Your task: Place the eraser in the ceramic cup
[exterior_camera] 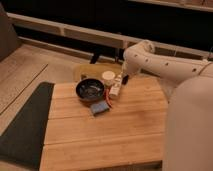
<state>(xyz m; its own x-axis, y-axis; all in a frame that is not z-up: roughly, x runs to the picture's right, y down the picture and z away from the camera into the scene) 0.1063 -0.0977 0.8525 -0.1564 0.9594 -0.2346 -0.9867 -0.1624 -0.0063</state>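
The pale cream ceramic cup (108,76) stands at the table's far edge, just right of the dark bowl. My gripper (122,80) hangs at the end of the white arm (150,61), just right of the cup and well above its rim. A small dark patch (125,78) shows at the gripper's tip; I cannot tell whether it is the eraser. No eraser shows lying on the table.
A wide dark round bowl (90,90) stands left of the cup. A blue-grey pad (100,107) lies in front of the bowl. A white oblong item (115,89) lies below the gripper. The wooden table (110,135) has a dark mat (25,125) to its left.
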